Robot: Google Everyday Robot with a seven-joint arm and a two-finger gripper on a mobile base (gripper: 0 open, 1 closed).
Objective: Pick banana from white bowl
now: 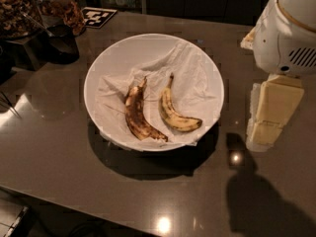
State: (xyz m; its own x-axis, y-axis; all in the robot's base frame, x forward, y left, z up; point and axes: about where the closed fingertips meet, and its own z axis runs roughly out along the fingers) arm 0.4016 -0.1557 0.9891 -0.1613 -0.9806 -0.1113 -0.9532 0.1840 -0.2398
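Observation:
The banana, yellow with brown speckles and a slim stem pointing away, lies in the right half of the white bowl on crumpled paper towel. A darker, heavily browned banana lies to its left in the same bowl. My gripper, cream-coloured under a white arm housing, hangs at the right of the view, outside the bowl's right rim and above the table. It holds nothing that I can see.
The bowl stands on a dark glossy table. Jars of nuts and a black container stand at the far left. A black-and-white marker tag lies behind the bowl. The table's front edge runs along the bottom left.

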